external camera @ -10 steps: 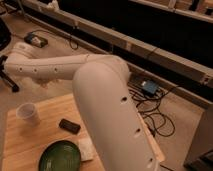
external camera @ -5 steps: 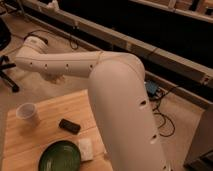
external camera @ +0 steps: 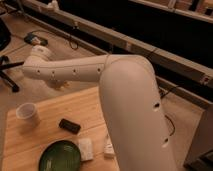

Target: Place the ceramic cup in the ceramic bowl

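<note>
Wood bench (external camera: 30, 145): cup (external camera: 27, 113) upright near far-left corner; bowl (external camera: 60, 156) at near edge, well apart. End effector (external camera: 59, 84) under arm (external camera: 130, 100), past far edge; opening cannot tell. Bare floor (external camera: 187, 107) beyond.

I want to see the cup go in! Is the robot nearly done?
Not yet; nothing looks done. The cup stands upright near the table's back left corner, apart from the bowl, which holds nothing. In hand: the gripper seems to hang under the arm's far end, past the table's back edge, not touching the cup. Left: grab the cup, lift it and set it in the bowl.
</note>
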Robot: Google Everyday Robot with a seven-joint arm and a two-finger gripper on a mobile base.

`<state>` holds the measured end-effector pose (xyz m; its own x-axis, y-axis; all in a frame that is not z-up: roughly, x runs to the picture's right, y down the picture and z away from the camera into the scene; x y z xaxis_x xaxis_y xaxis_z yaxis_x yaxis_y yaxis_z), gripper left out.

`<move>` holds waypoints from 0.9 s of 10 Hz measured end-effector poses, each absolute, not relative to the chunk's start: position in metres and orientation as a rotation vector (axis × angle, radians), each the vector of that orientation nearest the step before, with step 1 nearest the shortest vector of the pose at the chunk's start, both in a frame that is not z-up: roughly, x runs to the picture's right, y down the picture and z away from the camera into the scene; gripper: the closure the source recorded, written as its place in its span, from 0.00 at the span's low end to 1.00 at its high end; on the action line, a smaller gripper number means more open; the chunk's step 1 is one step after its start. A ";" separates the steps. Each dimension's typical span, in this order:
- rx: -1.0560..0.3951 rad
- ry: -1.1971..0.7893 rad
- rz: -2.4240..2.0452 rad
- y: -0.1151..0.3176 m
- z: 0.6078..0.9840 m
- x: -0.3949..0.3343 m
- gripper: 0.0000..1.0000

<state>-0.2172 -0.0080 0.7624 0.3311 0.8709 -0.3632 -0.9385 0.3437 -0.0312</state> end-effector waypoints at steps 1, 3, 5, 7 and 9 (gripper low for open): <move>-0.268 0.282 1.197 -0.007 0.754 -0.229 0.20; -0.288 0.198 1.208 0.003 0.730 -0.263 0.20; -0.325 0.125 1.234 0.019 0.712 -0.290 0.20; -0.422 0.023 1.295 0.026 0.710 -0.315 0.20; -0.529 -0.050 1.335 0.027 0.727 -0.327 0.20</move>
<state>-0.3265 0.0270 0.7271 0.2512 0.9318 -0.2621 -0.9096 0.1347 -0.3930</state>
